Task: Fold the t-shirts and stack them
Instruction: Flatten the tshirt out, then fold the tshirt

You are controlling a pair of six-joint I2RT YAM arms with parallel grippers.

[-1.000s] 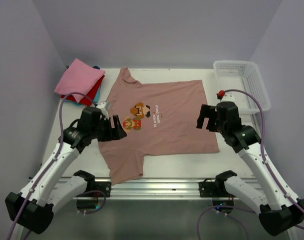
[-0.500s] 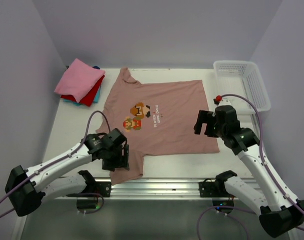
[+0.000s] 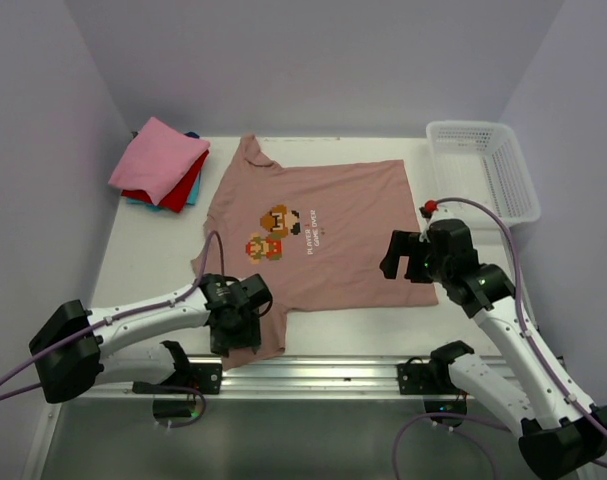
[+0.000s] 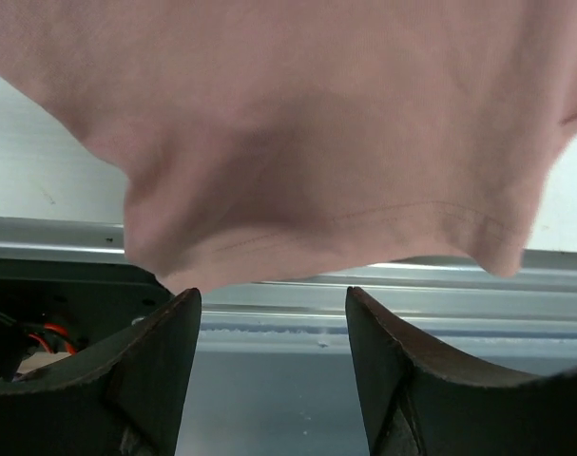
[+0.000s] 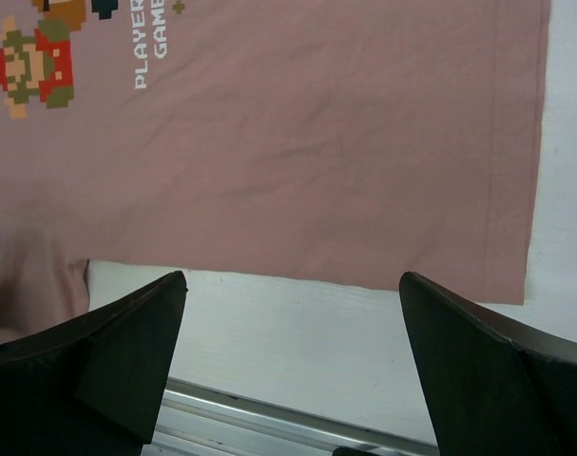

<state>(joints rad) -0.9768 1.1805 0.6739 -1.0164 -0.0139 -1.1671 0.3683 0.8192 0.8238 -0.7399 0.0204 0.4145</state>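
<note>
A dusty-pink t-shirt (image 3: 323, 240) with a pixel figure and white text lies flat, front up, across the table. Its near sleeve (image 4: 317, 123) reaches the table's front rail. My left gripper (image 3: 238, 335) hovers over that sleeve, and in the left wrist view the left gripper (image 4: 272, 296) is open just short of the sleeve hem, nothing between the fingers. My right gripper (image 3: 398, 258) hangs wide open above the shirt's near right hem; in the right wrist view the right gripper (image 5: 293, 277) frames bare table below the hem (image 5: 364, 275). Folded shirts are stacked back left, bright pink (image 3: 158, 158) over red (image 3: 180, 188) and blue.
A white lattice basket (image 3: 518, 180) stands at the back right corner. The aluminium front rail (image 3: 333, 372) runs along the table's near edge, just past the sleeve. Walls close in on both sides.
My left arm swung from the shirt's left edge down to the near sleeve at the front rail, its jaws narrowing a little. The right gripper drifted slightly left and nearer.
</note>
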